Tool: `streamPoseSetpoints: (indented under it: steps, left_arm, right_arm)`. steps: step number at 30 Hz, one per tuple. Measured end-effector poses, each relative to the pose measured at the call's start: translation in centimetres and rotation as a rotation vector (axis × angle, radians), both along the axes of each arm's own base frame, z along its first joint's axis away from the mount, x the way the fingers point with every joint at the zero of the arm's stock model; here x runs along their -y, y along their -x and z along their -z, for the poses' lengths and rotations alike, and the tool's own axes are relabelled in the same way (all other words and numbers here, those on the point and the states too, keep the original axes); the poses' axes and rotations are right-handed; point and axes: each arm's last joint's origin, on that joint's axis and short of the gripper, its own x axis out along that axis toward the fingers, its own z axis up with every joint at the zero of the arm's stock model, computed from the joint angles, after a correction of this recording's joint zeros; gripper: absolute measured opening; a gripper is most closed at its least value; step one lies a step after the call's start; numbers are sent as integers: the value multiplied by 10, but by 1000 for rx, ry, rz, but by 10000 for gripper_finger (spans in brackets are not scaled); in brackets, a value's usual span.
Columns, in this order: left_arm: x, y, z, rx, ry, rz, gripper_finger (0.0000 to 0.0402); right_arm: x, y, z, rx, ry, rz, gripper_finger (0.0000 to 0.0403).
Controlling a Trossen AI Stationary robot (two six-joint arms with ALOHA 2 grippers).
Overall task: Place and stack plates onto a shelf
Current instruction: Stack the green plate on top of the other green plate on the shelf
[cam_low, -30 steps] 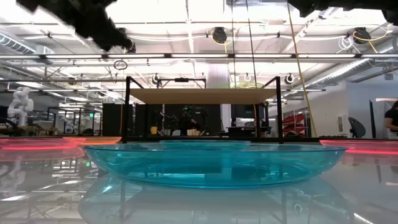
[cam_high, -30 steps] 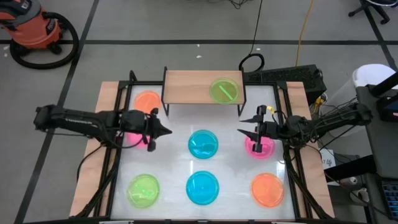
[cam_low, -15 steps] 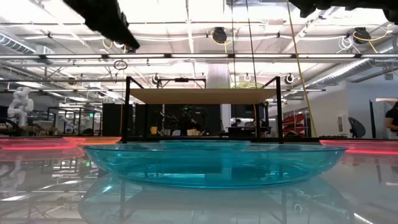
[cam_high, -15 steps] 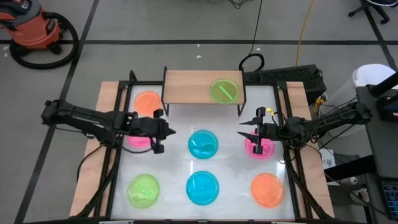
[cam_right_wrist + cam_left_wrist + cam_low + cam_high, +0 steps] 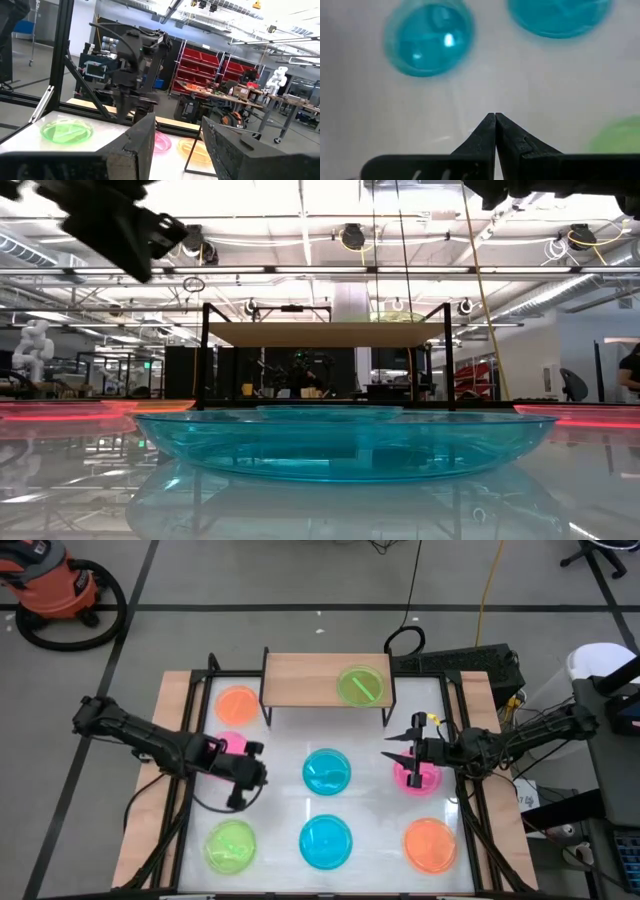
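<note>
The shelf [image 5: 300,680] stands at the table's far middle with one green plate [image 5: 360,685] resting on its wooden top. On the table lie an orange plate [image 5: 237,702], a pink plate [image 5: 226,743] partly under the left arm, two blue plates [image 5: 326,770] [image 5: 326,840], a green plate [image 5: 230,845], an orange plate [image 5: 430,845] and a pink plate [image 5: 420,777]. My left gripper [image 5: 245,790] [image 5: 495,115] is shut, empty and points down at bare table between the left pink and green plates. My right gripper [image 5: 390,745] [image 5: 180,145] hovers open beside the right pink plate, pointing left.
Black frame rails [image 5: 185,820] run along both sides of the white table top. The shelf's thin black legs [image 5: 388,718] stand near my right gripper. Bare table shows between the plates. In the low view the near blue plate [image 5: 340,442] fills the foreground.
My left gripper has drawn back toward the table's near-left and tipped from pointing right to pointing down at the table; its fingers have stayed shut. No plate has moved.
</note>
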Motion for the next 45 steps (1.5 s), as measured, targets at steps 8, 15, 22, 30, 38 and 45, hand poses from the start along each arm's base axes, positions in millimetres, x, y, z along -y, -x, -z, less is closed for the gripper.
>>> streamPoseSetpoints:
  steps: [8,15,22,30,38,45]
  left_arm:
    - [21,10,2,-83,140,22,12]
    - [29,24,26,-184,173,-6,29]
    - [32,38,54,-285,207,-90,110]
    - [36,51,87,-318,303,-120,147]
    - [39,57,102,-320,354,-133,147]
    - [48,58,114,-369,319,-118,147]
  right_arm:
    - [0,0,1,-10,-19,-2,144]
    - [0,0,2,-13,-31,-4,144]
    - [0,-1,2,-18,-44,-6,144]
    - [0,-1,3,-29,-66,-9,144]
    - [-1,-5,7,-54,-60,-8,144]
    - [-2,-9,11,-69,-60,-8,144]
